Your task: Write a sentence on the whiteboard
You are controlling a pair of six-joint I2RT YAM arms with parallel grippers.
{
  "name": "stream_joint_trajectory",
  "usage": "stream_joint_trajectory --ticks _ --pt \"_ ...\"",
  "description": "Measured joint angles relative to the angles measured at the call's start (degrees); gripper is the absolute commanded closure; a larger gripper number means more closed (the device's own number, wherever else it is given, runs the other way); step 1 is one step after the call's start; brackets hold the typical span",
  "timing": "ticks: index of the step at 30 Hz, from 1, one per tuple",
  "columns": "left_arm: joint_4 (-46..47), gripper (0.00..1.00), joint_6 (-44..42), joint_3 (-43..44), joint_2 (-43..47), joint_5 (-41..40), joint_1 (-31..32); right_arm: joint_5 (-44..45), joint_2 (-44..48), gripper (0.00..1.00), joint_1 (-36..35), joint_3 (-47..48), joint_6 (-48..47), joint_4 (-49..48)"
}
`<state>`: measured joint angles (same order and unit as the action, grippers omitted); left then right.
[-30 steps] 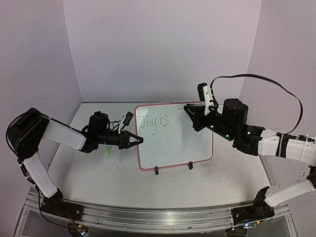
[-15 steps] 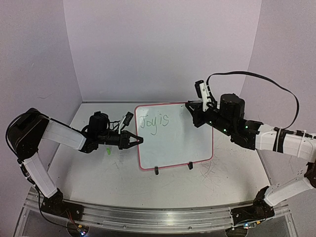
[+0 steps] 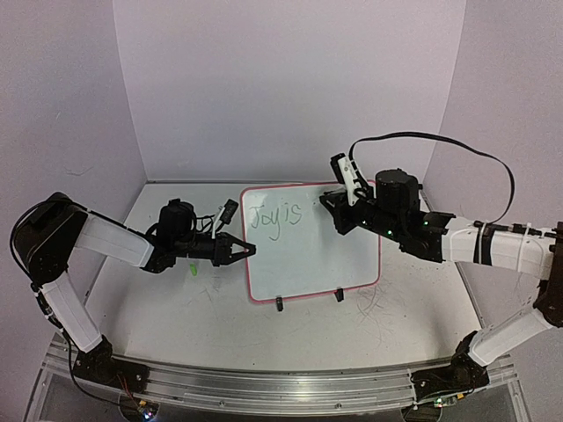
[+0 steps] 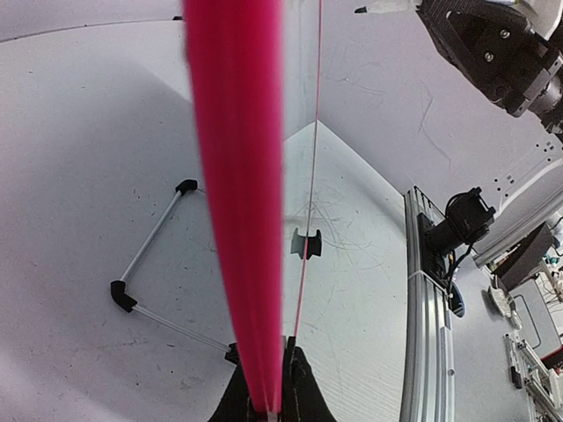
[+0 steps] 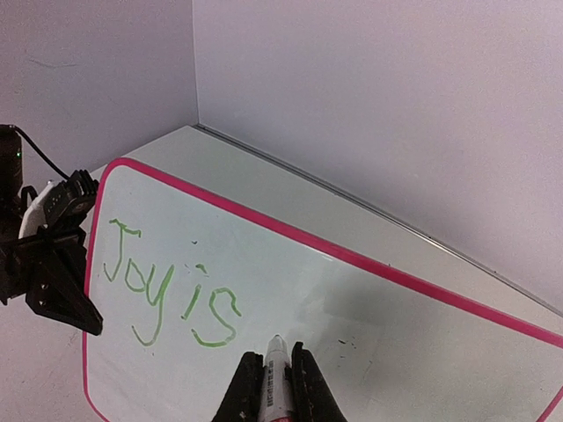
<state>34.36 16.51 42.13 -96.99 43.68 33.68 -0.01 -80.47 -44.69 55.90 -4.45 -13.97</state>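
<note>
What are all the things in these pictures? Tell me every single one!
small white whiteboard with a red-pink rim: one, white and pink, standing mid-table.
silver wire stand: one, silver with black joints, behind the board, two feet at its front.
thin green handwriting "Joy is": one line, green, upper left of the board.
white-barrelled marker pen: one, white, in the right gripper, tip pointing at the board.
small green object: one, green, on the table left of the board.
scuffed white table: one, white, under everything.
left gripper: one, black, shut on the board's left edge.
right gripper: one, black, shut on the marker.
</note>
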Motion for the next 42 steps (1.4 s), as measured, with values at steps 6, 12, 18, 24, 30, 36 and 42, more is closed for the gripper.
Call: stream_joint_trajectory --ticks 6,12,18,24,30,36,42 --pt "0.1 1.00 0.2 -0.4 0.5 -1.3 0.5 -0.9 0.0 1.00 0.0 0.0 0.2 0.0" --pt "0.1 1.00 0.2 -0.4 0.7 -1.8 0.8 -0.4 0.0 1.00 0.0 0.0 0.5 0.0" --pt "-0.2 1.00 0.2 -1.3 1.9 -3.2 1.3 2.4 0.0 1.00 0.0 0.0 0.9 0.1" --pt "-0.4 1.00 0.2 -1.3 2.1 -3.6 1.4 -1.5 -0.2 1.00 0.0 0.0 0.7 -0.1" --pt "-0.4 1.00 0.2 -1.3 2.1 -3.6 1.4 -1.3 -0.5 1.00 -0.1 -0.1 1.1 -0.3" --pt "-0.4 1.00 0.2 -1.3 2.1 -3.7 1.4 -0.2 -0.8 1.00 -0.1 -0.4 1.5 -1.5" --pt "-0.4 1.00 0.3 -1.3 2.1 -3.9 1.5 -1.3 -0.9 1.00 -0.1 -0.7 1.5 -2.2"
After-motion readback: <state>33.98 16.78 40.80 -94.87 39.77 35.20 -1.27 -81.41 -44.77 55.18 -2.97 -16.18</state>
